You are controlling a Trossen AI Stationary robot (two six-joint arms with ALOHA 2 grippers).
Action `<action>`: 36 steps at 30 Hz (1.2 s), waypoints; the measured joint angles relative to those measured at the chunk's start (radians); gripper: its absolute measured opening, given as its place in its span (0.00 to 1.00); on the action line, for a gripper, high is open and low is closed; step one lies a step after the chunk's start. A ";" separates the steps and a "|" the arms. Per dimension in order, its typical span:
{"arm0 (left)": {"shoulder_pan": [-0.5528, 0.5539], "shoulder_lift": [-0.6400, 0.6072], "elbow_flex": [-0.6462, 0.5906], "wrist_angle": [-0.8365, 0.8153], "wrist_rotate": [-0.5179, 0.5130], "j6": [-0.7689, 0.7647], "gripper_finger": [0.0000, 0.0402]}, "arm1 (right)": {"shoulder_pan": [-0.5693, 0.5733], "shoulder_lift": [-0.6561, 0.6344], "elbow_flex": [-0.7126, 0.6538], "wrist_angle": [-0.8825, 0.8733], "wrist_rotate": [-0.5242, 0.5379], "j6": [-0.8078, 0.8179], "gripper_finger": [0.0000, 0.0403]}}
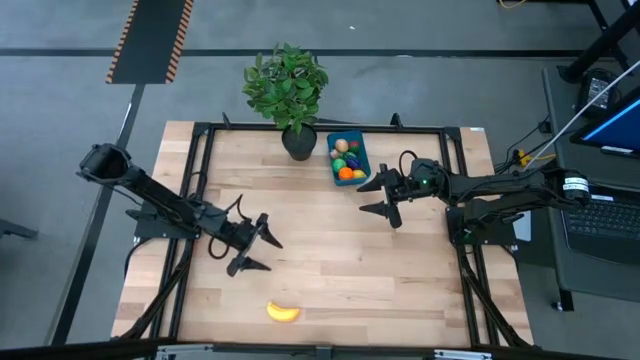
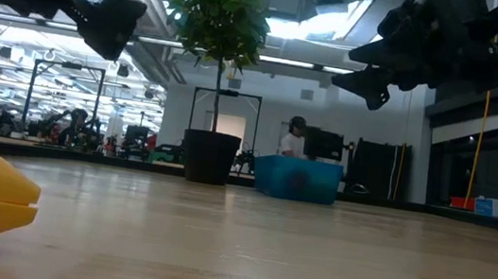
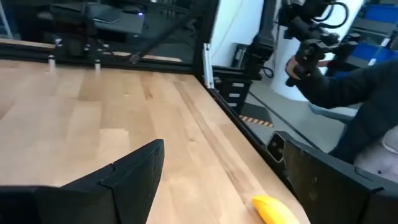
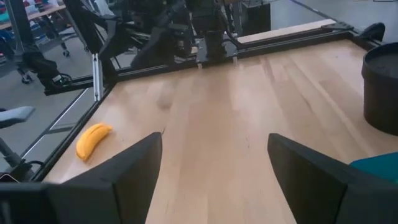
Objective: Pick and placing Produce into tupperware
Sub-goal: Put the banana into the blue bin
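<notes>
While banana [image 1: 283, 312] lies apart, left hand [image 1: 258, 243], right hand [image 1: 385, 196] spread wide, empty.

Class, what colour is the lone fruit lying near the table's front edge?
Yellow: the banana, clearest in the high view.

Bright overhead light, blurry foreground

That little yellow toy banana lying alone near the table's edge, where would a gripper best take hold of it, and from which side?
Probably at the thick middle of the yellow toy banana, from straight above. It lies flat on the bare wooden table with nothing beside it, so fingers could close across its narrow width. The left gripper, open, is nearest; the right gripper, also open, hovers by the blue plastic tupperware.
</notes>
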 joint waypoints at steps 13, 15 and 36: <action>-0.207 0.000 0.038 -0.128 -0.245 -0.105 0.79 | 0.089 0.000 0.000 0.000 0.018 0.007 0.73; -0.248 0.002 0.083 -0.252 -0.306 -0.166 0.79 | 0.113 0.000 0.000 0.000 0.042 0.023 0.73; -0.433 0.440 0.707 -0.993 -0.385 -0.404 0.79 | 0.246 0.000 0.000 -0.001 0.108 0.102 0.73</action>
